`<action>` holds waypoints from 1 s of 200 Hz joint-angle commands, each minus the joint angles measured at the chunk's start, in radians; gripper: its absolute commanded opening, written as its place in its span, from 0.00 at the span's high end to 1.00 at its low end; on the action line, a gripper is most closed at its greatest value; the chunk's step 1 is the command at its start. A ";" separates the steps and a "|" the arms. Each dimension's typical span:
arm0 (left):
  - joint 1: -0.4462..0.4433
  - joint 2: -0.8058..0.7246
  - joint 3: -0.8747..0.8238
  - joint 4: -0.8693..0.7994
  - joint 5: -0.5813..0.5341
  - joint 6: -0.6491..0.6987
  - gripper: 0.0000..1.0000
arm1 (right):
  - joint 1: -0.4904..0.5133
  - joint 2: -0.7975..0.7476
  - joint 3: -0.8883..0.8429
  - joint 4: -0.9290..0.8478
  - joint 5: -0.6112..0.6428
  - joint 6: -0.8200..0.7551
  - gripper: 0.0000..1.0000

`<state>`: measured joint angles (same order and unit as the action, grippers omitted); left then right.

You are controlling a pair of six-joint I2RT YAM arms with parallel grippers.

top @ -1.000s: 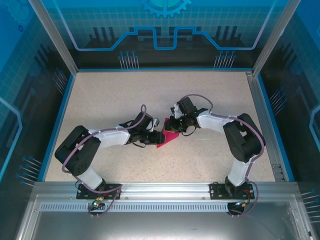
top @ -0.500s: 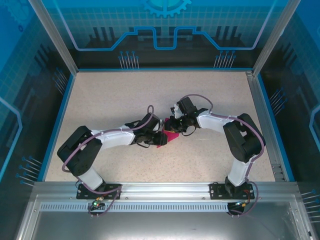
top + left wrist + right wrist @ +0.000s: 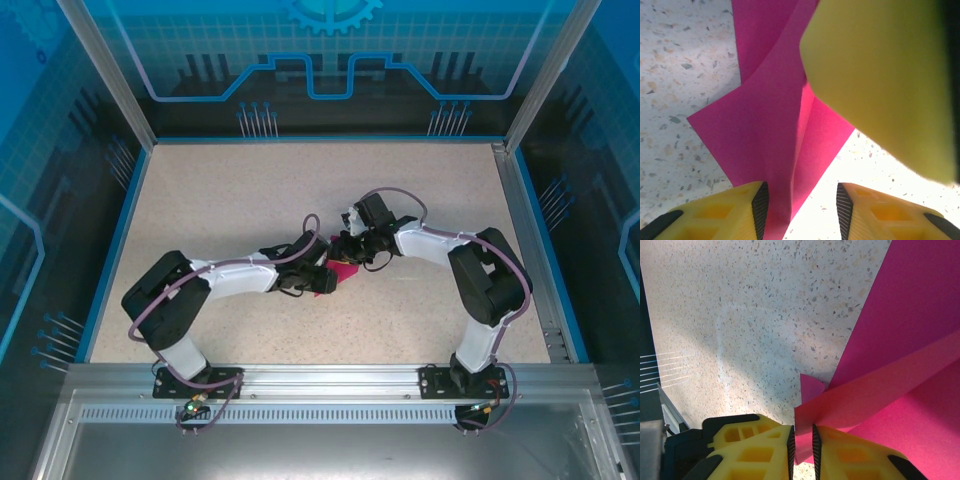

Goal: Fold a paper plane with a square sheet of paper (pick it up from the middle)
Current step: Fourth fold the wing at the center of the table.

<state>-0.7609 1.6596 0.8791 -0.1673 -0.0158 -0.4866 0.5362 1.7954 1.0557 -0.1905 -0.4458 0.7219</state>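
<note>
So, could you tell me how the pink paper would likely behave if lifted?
Probably floppy: the pink paper bows between its folds. Likely very light: the right hand holds a flap with just a fingertip pinch. Its creases could crush or tear if pushed.

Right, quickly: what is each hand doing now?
Left hand: open, the paper between its fingers.
Right hand: shut on the paper.

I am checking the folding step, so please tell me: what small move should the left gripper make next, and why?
Probably close the left gripper on the pink paper. Its fingers stand apart with a raised crease of the paper between them, while the right gripper is pinched shut on another edge, so the paper seems held steady for that grasp.
</note>
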 commanded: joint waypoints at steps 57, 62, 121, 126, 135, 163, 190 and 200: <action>-0.006 -0.026 0.007 -0.015 -0.092 0.026 0.52 | -0.007 -0.008 0.005 -0.006 -0.012 0.010 0.80; -0.007 -0.020 0.009 -0.015 -0.092 0.027 0.53 | -0.007 -0.007 0.006 -0.007 -0.012 0.010 0.80; -0.014 0.017 0.022 -0.015 -0.076 0.020 0.64 | -0.007 -0.005 0.009 -0.005 -0.013 0.013 0.80; -0.014 0.021 0.024 -0.015 -0.077 0.020 0.65 | -0.008 -0.003 0.010 -0.004 -0.014 0.013 0.80; -0.016 0.026 0.026 -0.015 -0.076 0.019 0.67 | -0.006 -0.003 0.009 -0.003 -0.016 0.014 0.80; -0.026 0.032 0.034 -0.017 -0.087 0.022 0.74 | -0.008 -0.003 0.009 -0.007 -0.016 0.012 0.80; -0.032 0.038 0.040 -0.018 -0.088 0.025 0.78 | -0.007 0.002 0.008 -0.007 -0.016 0.013 0.80; -0.033 0.043 0.044 -0.021 -0.089 0.026 0.81 | -0.006 0.002 0.006 -0.007 -0.016 0.013 0.80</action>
<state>-0.7856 1.6783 0.8902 -0.1757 -0.0868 -0.4866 0.5362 1.7954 1.0557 -0.1902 -0.4461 0.7258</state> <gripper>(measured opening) 0.211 0.200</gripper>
